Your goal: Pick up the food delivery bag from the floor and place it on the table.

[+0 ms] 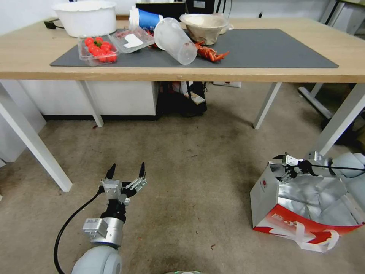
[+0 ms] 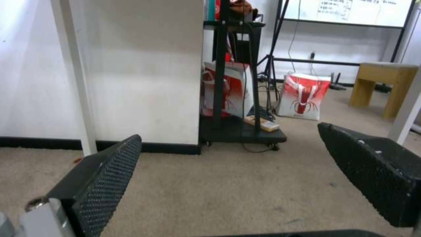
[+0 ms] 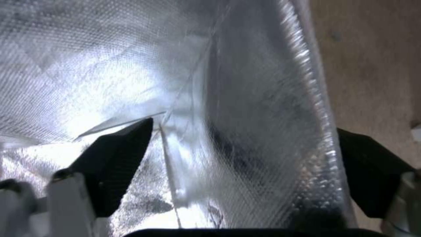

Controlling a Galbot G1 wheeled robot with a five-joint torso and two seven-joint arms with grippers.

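The food delivery bag (image 1: pixel 304 207), white with red lower panels and a silver foil lining, stands open on the floor (image 1: pixel 197 160) at my lower right. My right gripper (image 1: pixel 286 167) is at the bag's far top rim. In the right wrist view it (image 3: pixel 243 126) is open, with one finger inside against the foil (image 3: pixel 245 82) and the other outside, so the bag wall runs between them. My left gripper (image 1: pixel 127 167) hangs open and empty low over the floor at the lower left. The table (image 1: pixel 30 57) with its dark grey mat (image 1: pixel 266 49) stands ahead.
A white tub stands beside the mat, and on the mat's left half lie a clear box of tomatoes (image 1: pixel 99 48), a tipped plastic cup (image 1: pixel 175 41) and a paper bowl (image 1: pixel 203 26). White table legs (image 1: pixel 34 142) flank the floor. A black cart (image 2: pixel 239 130) and another red-and-white bag (image 2: pixel 302 95) stand beyond.
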